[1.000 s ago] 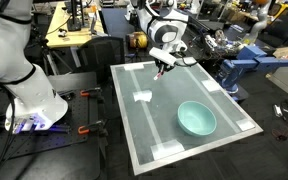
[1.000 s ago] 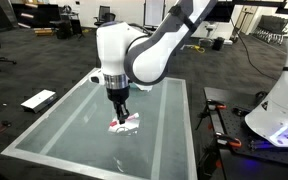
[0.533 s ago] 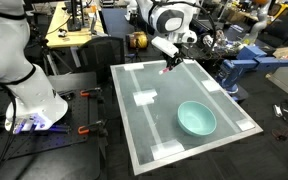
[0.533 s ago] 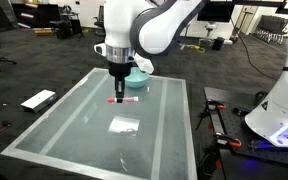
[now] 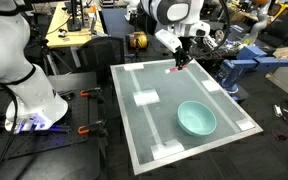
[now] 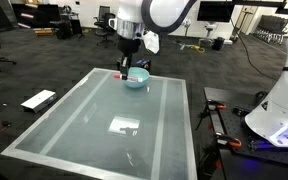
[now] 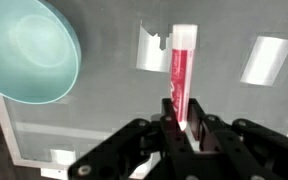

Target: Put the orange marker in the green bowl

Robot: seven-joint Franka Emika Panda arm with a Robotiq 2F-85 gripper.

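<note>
My gripper [image 7: 180,122] is shut on the orange marker [image 7: 179,70], a thin reddish-pink pen that sticks out ahead of the jaws in the wrist view. In both exterior views the gripper [image 5: 181,62] [image 6: 126,67] holds the marker [image 5: 174,69] [image 6: 121,75] in the air above the glass table. The pale teal-green bowl [image 5: 196,119] [image 6: 136,77] stands on the table; in the wrist view the bowl [image 7: 26,52] lies at the upper left, off to the side of the marker.
The glass table [image 5: 174,140] [image 6: 74,130] shows white reflections of lights, one near its middle [image 5: 144,98] [image 6: 123,125] and some nearer the edges. Workbenches and equipment [image 5: 234,45] stand behind the table. A white robot base [image 5: 24,95] stands beside it.
The gripper has lifted the marker off the table and carried it up and across, away from the middle reflection and toward the bowl's end of the table.
</note>
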